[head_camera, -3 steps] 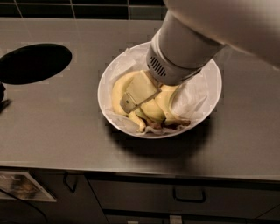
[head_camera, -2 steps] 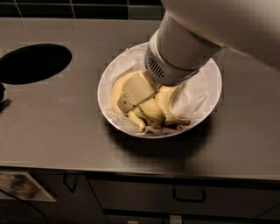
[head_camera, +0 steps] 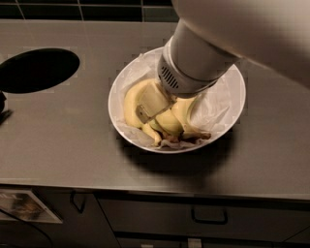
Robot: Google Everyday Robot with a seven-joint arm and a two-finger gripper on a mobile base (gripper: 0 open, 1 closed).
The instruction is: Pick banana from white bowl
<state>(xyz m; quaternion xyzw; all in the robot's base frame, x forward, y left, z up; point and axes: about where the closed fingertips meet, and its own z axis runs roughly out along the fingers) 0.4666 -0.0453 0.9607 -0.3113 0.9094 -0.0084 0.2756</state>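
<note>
One camera here, sitting high and looking steeply down on the surface [head_camera: 63, 145], tipped slightly toward the far side, where a strip of dark tiled wall [head_camera: 72, 9] just makes the top edge. It looks from the near side: drawer fronts [head_camera: 208, 215] run along the bottom. It's close in, with the white bowl [head_camera: 116, 104] about centre and the black oval hole [head_camera: 36, 70] clipped at the left edge. The arm [head_camera: 203, 53] sweeps in from the upper right, large and near the lens, and the end effector [head_camera: 157, 109] is open just above the bananas in the bowl.
</note>
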